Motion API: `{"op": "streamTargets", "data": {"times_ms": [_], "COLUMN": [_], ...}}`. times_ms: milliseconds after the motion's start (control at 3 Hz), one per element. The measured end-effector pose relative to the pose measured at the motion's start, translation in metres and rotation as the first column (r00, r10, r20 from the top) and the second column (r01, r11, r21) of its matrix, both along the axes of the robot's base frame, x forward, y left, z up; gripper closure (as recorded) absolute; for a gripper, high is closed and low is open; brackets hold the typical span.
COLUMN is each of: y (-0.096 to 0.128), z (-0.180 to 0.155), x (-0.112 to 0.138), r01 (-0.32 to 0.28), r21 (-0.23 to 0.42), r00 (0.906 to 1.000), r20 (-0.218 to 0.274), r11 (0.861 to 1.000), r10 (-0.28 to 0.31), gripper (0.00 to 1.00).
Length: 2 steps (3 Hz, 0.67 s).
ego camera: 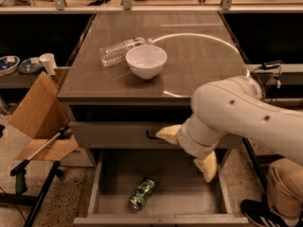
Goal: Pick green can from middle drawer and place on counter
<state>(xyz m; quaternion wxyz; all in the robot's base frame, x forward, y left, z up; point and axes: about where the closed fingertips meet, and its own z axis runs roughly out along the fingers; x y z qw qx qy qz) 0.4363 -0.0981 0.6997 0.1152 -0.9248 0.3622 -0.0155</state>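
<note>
The green can [142, 193] lies on its side on the floor of the open middle drawer [189, 198], left of centre near the drawer's front edge. My gripper [188, 150] hangs from the white arm above the drawer's right half, in front of the upper drawer front. Its two yellowish fingers [206, 167] are spread apart and hold nothing. The gripper is up and to the right of the can, apart from it. The brown-grey counter [199, 56] with its ring-shaped light reflection lies above.
A white bowl [146, 61] and a clear plastic bottle [118, 51] lying on its side sit on the counter's left half. A cardboard box [40, 115] and a grabber stick [35, 157] stand left of the cabinet. A person's leg and shoe [279, 197] are at the right.
</note>
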Motion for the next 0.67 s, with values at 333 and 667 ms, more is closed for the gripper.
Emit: {"op": "streamTargets", "data": {"times_ms": [333,667], "y": [0.020,0.049], "z": [-0.019,-0.051], "x": [0.006,0.003], "r01": [-0.053,-0.139], "r21": [-0.006,-0.005], "r00": [0.9985,0.9891], "r20": [0.010,0.047], "r11": [0.999,0.990], "r10": [0.053,0.139], "gripper": [0.00,0.00]}}
